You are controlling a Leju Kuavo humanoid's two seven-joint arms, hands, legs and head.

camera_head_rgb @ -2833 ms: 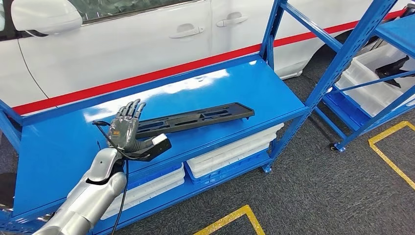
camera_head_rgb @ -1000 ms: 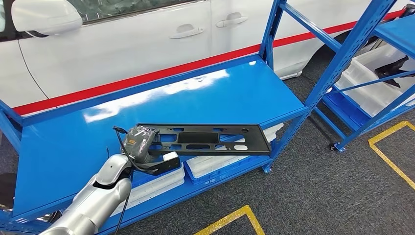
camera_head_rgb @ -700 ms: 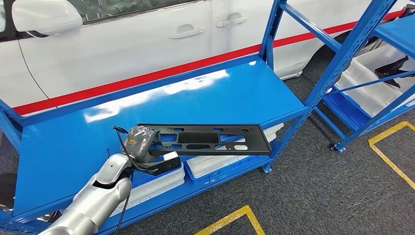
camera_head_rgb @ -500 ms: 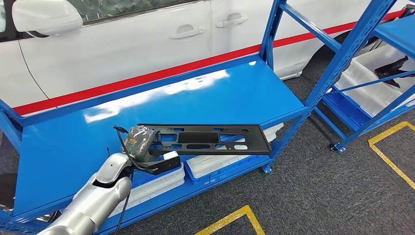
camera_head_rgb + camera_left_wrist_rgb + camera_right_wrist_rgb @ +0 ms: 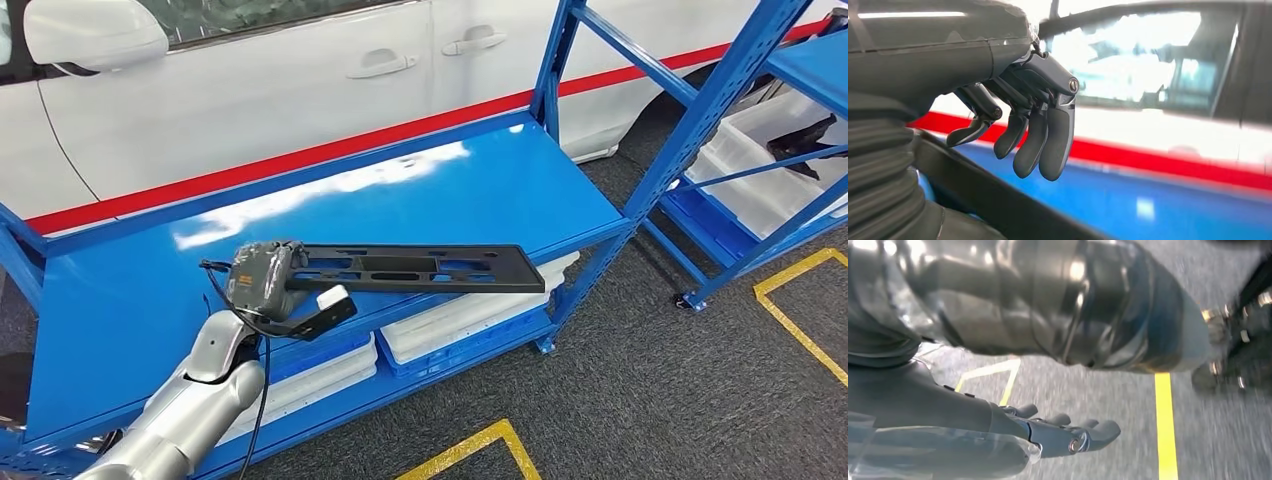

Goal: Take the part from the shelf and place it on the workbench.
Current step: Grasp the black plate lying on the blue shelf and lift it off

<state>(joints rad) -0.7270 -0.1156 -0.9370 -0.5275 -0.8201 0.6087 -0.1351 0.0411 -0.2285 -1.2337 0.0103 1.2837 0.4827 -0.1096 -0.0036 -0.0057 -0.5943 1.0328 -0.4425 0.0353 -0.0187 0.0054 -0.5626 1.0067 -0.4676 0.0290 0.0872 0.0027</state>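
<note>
Head view | left hand grips black part lifted above shelf front edge | right hand empty, fingers extended | placing remains

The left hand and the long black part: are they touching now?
Touching. In the head view the left hand grips one end of the black part, and the rest reaches out over the blue shelf.
</note>
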